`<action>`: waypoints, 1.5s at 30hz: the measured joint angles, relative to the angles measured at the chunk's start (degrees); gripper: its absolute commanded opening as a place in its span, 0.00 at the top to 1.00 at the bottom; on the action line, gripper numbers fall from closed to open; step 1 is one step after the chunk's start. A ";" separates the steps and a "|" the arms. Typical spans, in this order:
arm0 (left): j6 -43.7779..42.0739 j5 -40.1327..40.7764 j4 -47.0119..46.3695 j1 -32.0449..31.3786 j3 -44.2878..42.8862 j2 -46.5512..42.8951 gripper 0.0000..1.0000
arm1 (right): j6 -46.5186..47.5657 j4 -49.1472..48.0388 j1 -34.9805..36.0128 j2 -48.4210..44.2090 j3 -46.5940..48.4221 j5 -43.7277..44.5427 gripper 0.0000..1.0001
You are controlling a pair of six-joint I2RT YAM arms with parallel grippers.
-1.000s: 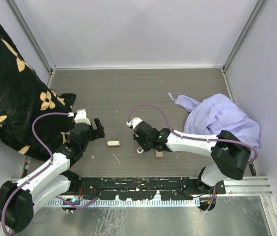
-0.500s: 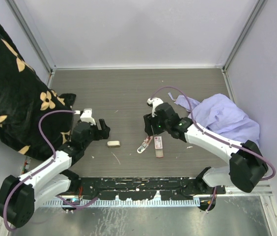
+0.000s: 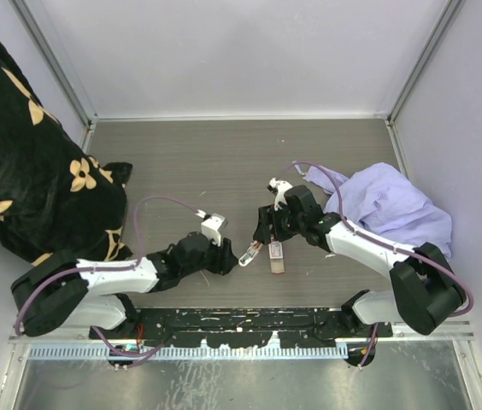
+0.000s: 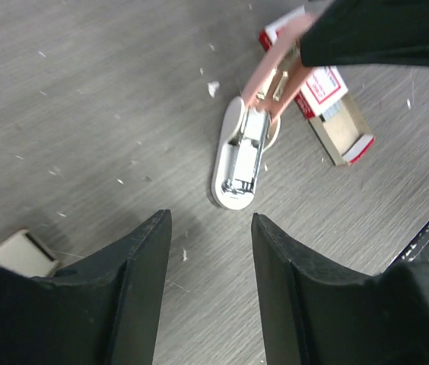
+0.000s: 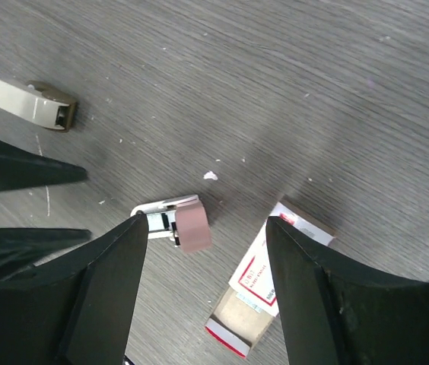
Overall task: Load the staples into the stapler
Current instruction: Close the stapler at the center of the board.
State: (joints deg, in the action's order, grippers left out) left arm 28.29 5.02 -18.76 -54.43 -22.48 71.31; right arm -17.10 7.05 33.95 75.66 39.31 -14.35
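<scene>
Crowding the open stapler (image 4: pixel 241 156) from both sides, left jaws and right jaws, all spread and empty, could collide or shove it into the staples (image 4: pixel 325 106).

One stapler (image 4: pixel 246 141), one staples box (image 4: pixel 328 106)

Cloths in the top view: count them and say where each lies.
2. A black floral blanket at the left edge; a lavender cloth at the right edge. None seems hidden.
</scene>
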 measured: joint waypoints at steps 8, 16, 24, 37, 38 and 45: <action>3.45 0.79 -1.60 -3.32 -1.29 8.39 0.63 | 0.26 -3.17 0.00 0.76 -0.68 -3.87 0.34; 3.82 2.73 -3.06 -3.32 -3.34 11.89 0.63 | 0.70 -4.11 0.00 0.79 -1.42 -7.45 0.38; 3.78 3.37 -4.20 -3.37 -3.87 13.11 0.65 | 1.97 -4.48 0.87 0.79 -1.99 -10.36 0.43; 4.24 6.75 -4.13 -3.56 -3.65 12.83 0.60 | 2.19 -4.52 4.63 0.57 -3.08 -10.99 0.34; 4.31 7.45 -3.69 -3.56 -3.34 12.28 0.57 | 2.19 -4.50 4.68 0.28 -3.17 -11.15 0.34; 6.01 13.20 2.08 -3.56 0.55 1.81 0.39 | 1.38 -4.04 4.42 -3.23 -3.19 -6.75 0.34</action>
State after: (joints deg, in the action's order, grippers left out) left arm 34.30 18.22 -16.69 -58.00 -21.93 73.12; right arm -15.73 3.01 38.37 72.42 36.12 -21.10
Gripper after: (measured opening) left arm 0.510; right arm 0.657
